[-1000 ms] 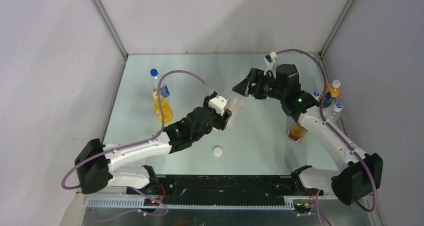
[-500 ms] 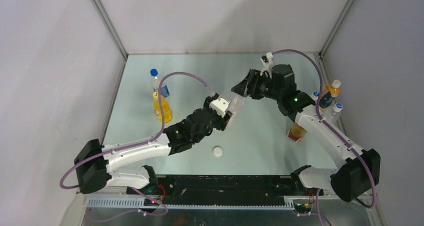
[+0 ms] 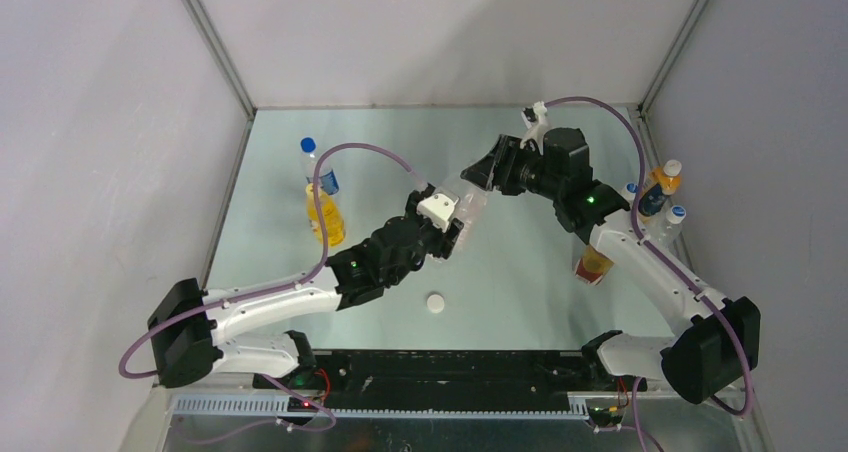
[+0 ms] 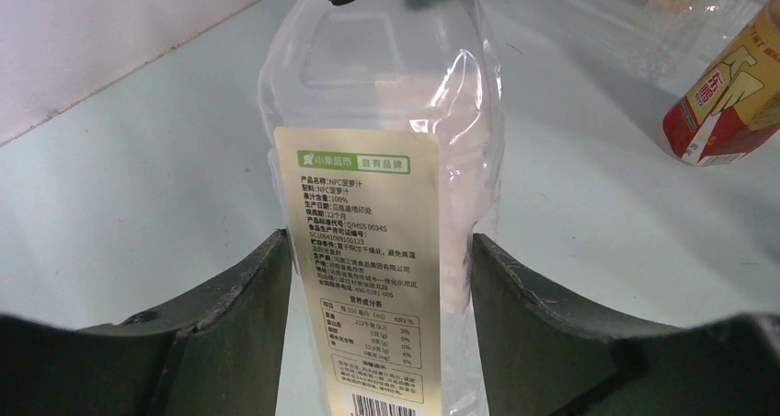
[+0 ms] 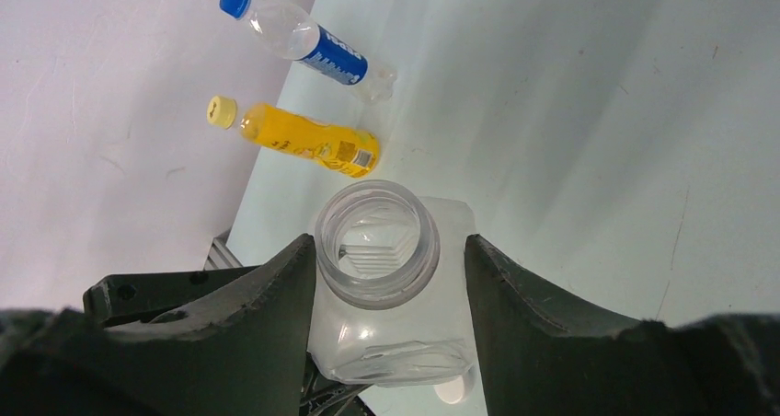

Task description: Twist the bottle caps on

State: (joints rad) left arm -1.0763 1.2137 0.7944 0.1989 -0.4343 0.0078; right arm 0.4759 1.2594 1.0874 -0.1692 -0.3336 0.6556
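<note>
My left gripper (image 3: 455,227) is shut on the wide clear bottle (image 3: 470,205) and holds it tilted well over at mid table. In the left wrist view its fingers (image 4: 248,296) press both sides of the labelled body (image 4: 368,250). My right gripper (image 3: 478,175) is open and empty. In the right wrist view its jaws stand either side of the bottle's clear cap. One white cap (image 3: 435,302) lies on the table near the arms and also shows under the bottle (image 5: 451,390). The brown-drink bottle (image 3: 595,264) with its red-and-gold label (image 4: 727,103) is to the right.
An orange-drink bottle (image 3: 325,217) with a yellow cap (image 5: 221,111) and a blue-labelled water bottle (image 3: 318,167) stand at the left. Several small bottles (image 3: 665,180) cluster at the right wall. Walls close in the left, back and right sides.
My right gripper has shifted slightly left, closer over the clear bottle's cap. My left gripper holds the bottle in about the same place.
</note>
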